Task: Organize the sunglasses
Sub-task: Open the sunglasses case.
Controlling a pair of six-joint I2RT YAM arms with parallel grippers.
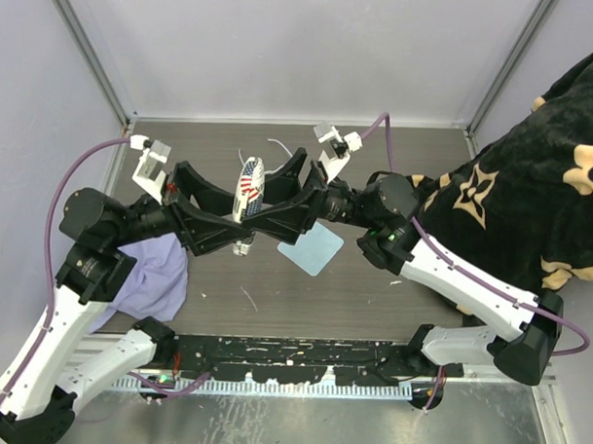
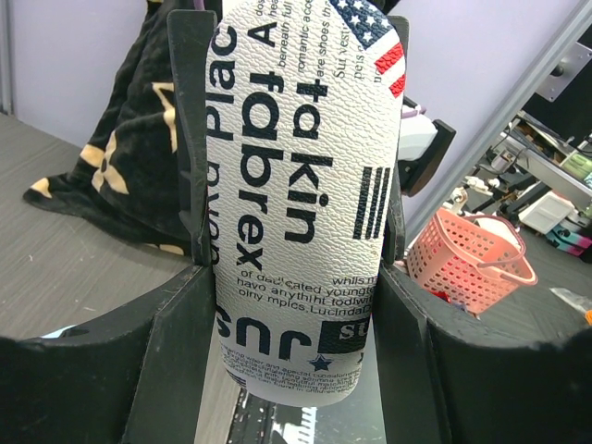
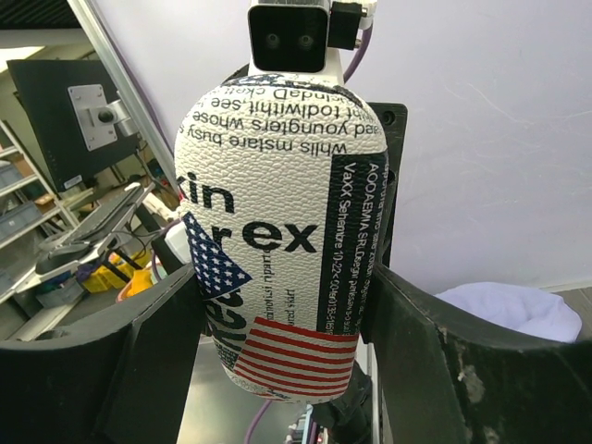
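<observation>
White pebbled flag-printed oblong soft case (image 1: 250,186) held aloft, clamped in left gripper (image 2: 294,111) and right gripper (image 3: 277,185); light blue square cloth (image 1: 311,250) nearby on table.

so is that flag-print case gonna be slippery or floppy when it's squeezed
Probably not slippery: the case has a pebbled, leather-like skin. Held by its sides in the air, it looks plump and unbent, so it is likely fairly firm, not floppy.
</observation>
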